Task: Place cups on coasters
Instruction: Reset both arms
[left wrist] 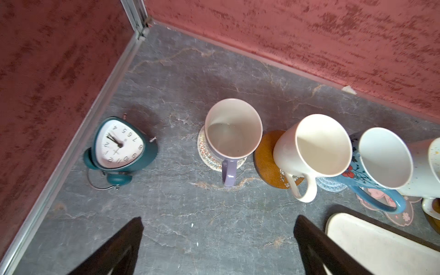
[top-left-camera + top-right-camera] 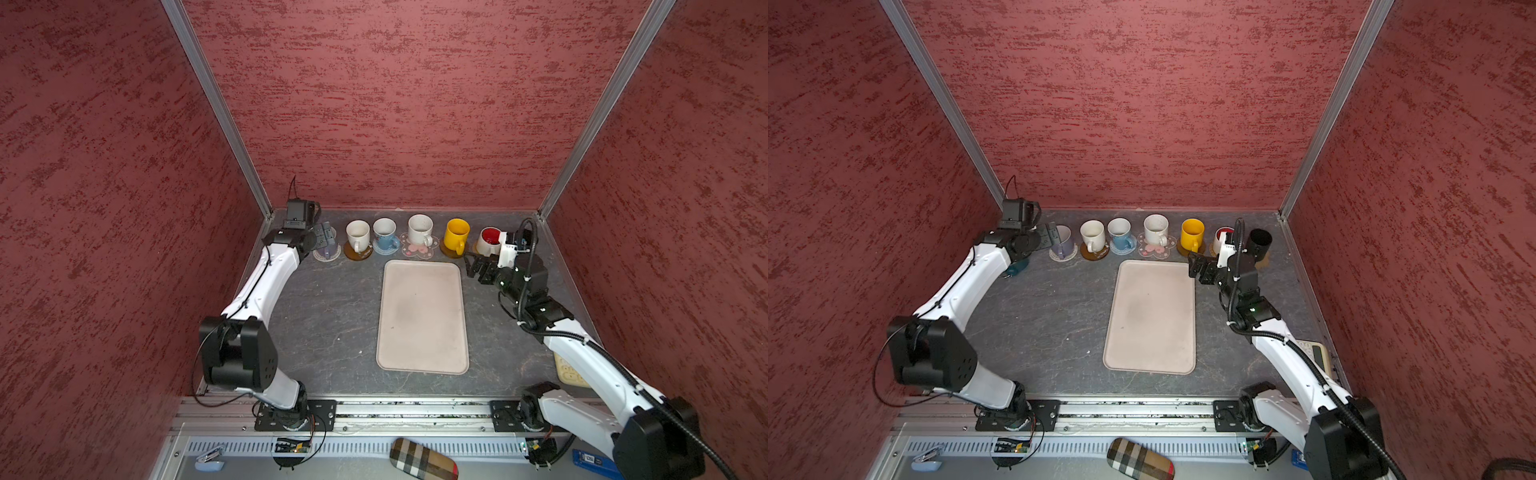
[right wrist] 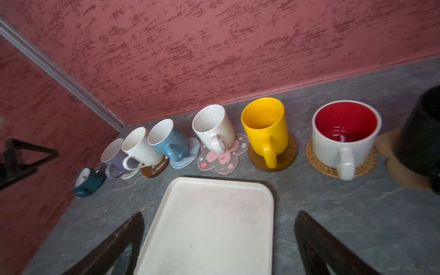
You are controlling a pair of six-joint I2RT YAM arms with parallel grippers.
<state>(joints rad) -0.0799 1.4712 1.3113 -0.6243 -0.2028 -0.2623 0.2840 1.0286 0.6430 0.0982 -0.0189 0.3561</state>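
Along the surface's far edge, in both top views, cups (image 2: 456, 233) stand in a row on coasters (image 2: 417, 250) behind a beige tray (image 2: 422, 324). In a top view the left tool (image 2: 322, 237) hides the lavender cup (image 2: 1064, 237), and the right arm (image 2: 519, 272) hides the black cup (image 2: 1260, 240). In the left wrist view, that tool's fingers (image 1: 128, 247) are spread and empty. The lavender cup sits on a pale spiral coaster (image 1: 209, 157), with a teal clock (image 1: 119, 145) beside it. In the right wrist view, the right tool (image 3: 220, 214) is spread near the tray's far right corner, and the black cup stands on a tan coaster (image 3: 390, 147).

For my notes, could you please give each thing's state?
Lavender mug, on coaster
Plain white mug, on coaster
Blue mug, on coaster
Speckled mug, on coaster
Yellow mug, on coaster
Red-lined mug, on coaster
Black mug, on coaster
Tray, empty
Left gripper, open
Right gripper, open
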